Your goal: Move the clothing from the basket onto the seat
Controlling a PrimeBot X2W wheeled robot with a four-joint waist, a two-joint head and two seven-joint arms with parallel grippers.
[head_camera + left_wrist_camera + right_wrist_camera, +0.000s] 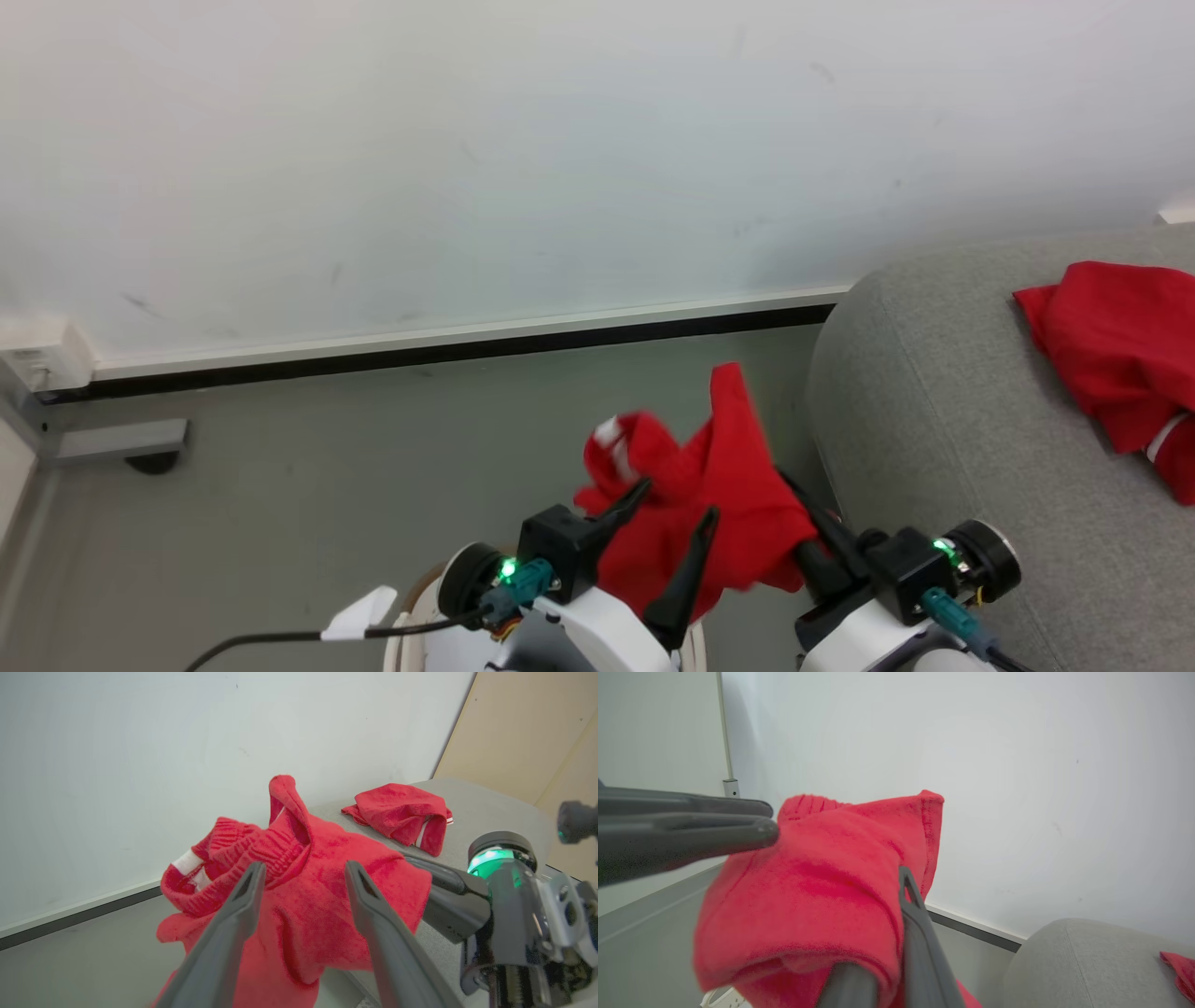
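Two pieces of clothing show in these views. One red garment (714, 485) hangs in the air above the floor (327, 485), between the two claws and just left of the seat (934, 420). It has a ribbed band with a white patch at its upper left and a peak of cloth sticking up at the top.

The right claw (808, 537) is pressed together on the garment's right edge. In the right wrist view the cloth is bunched over its two fingers (909, 914) and droops below them.

The left claw (674, 515) is spread wide. In the left wrist view its two fingers (247, 896) stand well apart in front of the garment. Whether they touch the cloth cannot be told, and they pinch nothing.

A second garment (1120, 364), also red with a white striped edge, lies crumpled on the top of the grey seat, well to the right of the hanging one.

Part of the basket (403, 644) peeks out at the bottom of the head view, under the left arm, with a bit of its brown rim showing. A white wall (467, 168) with a dark strip along its foot stands behind everything.
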